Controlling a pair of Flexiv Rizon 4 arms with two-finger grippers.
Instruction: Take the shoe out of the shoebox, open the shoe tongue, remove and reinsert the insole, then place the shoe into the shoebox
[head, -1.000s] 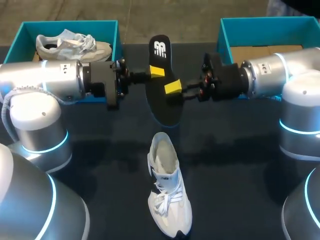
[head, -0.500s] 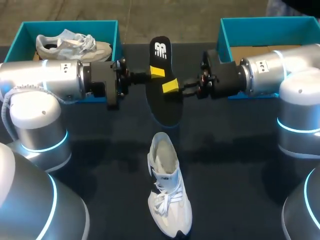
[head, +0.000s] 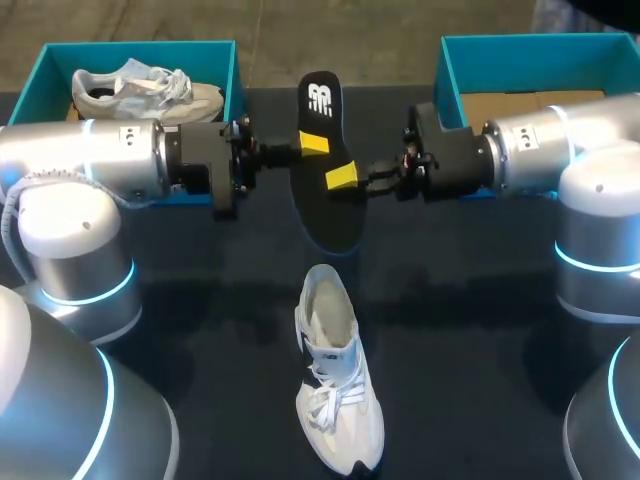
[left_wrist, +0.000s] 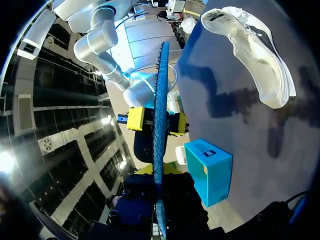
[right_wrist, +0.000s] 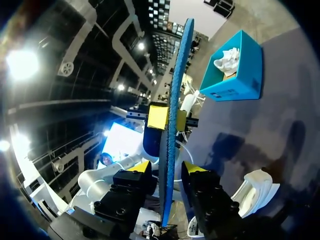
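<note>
Insole (head: 326, 215), black on the face seen from above, held flat in the air over the table's (head: 200, 340) middle, toward the far edge, clear of the surface. Left gripper (head: 312, 146) clamped on the insole, one yellow tip against each face. Right gripper (head: 342, 179) parted around the same insole from the opposite side, with a gap between each finger and the insole in the right wrist view; nothing gripped. White shoe (head: 336, 385) flat on the table near the middle of the near edge, toe toward that edge. Left shoebox (head: 236, 80), teal, at the far left corner, with a second shoe (head: 145, 88) inside. Right shoebox (head: 446, 70), teal, at the far right corner, brown floor showing.
</note>
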